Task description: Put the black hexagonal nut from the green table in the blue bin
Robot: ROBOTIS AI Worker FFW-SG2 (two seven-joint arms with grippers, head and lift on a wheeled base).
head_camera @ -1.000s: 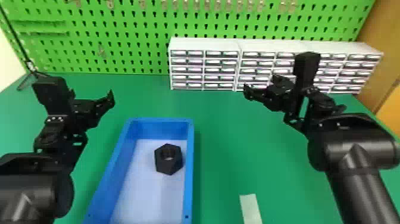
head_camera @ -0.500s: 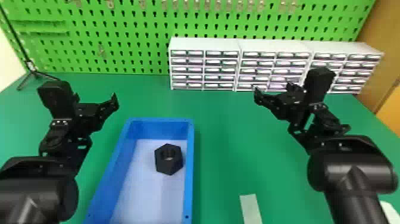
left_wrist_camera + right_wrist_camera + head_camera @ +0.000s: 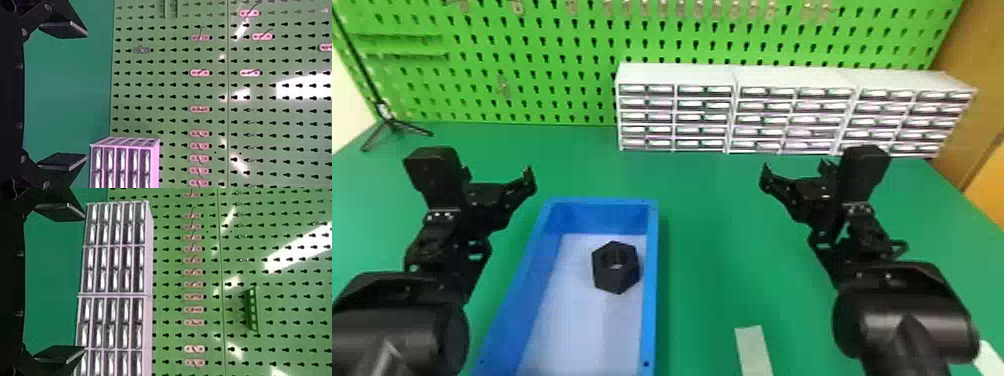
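Green pegboard (image 3: 532, 50) is backing the worktop (image 3: 712, 225); the black hexagonal nut (image 3: 618, 281) is lying in the blue bin (image 3: 650, 280), and the left tool (image 3: 498, 175) and right tool (image 3: 794, 170) are hovering open.

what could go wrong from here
The black hexagonal nut already lies in the blue bin, near its right wall, so reaching in again could knock it against that wall. The left pincer is open beside the bin's far left corner; if it swung right while low, it might bump the rim.
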